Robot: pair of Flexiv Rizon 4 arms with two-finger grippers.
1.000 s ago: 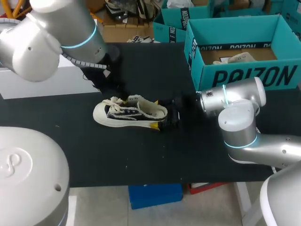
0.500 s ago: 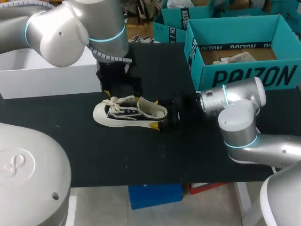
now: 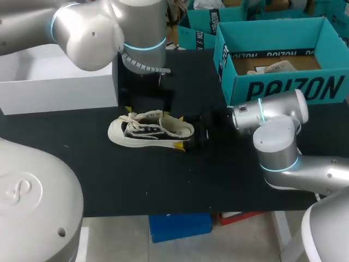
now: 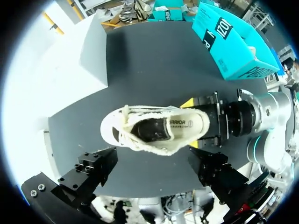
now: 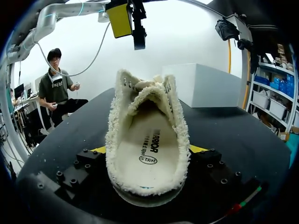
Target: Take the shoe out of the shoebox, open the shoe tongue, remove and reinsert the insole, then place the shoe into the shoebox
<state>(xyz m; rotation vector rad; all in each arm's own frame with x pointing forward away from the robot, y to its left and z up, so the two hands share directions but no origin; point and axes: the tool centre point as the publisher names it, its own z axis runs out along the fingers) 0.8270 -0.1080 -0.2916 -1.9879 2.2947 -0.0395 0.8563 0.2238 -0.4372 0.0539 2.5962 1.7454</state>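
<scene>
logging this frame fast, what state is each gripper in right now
left gripper: open, above the shoe, holding nothing
right gripper: closed on the heel end of the shoe

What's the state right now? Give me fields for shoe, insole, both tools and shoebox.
shoe: out of the box, on the black table
insole: seated inside the shoe
right tool: shut on the shoe's heel, one finger each side
left tool: open, above the shoe, not touching it
shoebox: teal, open, behind the right arm
</scene>
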